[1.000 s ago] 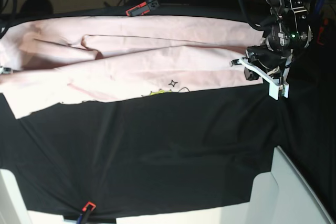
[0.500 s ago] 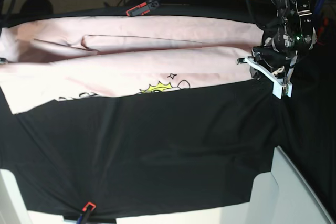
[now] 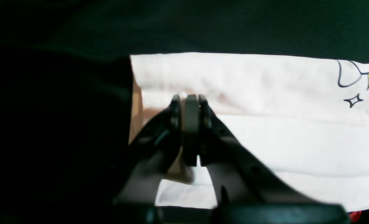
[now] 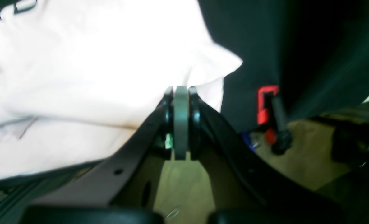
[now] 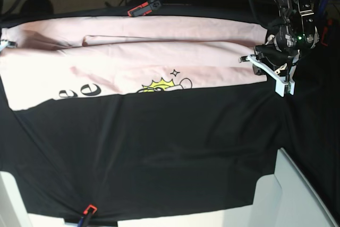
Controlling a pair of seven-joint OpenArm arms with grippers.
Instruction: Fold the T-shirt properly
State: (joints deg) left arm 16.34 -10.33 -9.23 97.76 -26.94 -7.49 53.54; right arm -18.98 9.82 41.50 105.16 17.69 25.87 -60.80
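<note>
The pale pink T-shirt lies stretched wide across the far half of the black table cloth. Black lettering and a yellow cartoon show along its near edge. My left gripper is at the shirt's right end, shut on the fabric; in the left wrist view its jaws are closed over the shirt. My right gripper is at the left edge of the base view. In the right wrist view it is shut on the shirt's edge.
A red and black clamp holds the cloth at the back, another at the front edge. A red clamp shows beside my right gripper. White boxes stand at the front right.
The shirt has been pulled flatter and its near edge has moved a little toward the back, so the lettering and more of the yellow cartoon now show. My right gripper moved toward the back.
</note>
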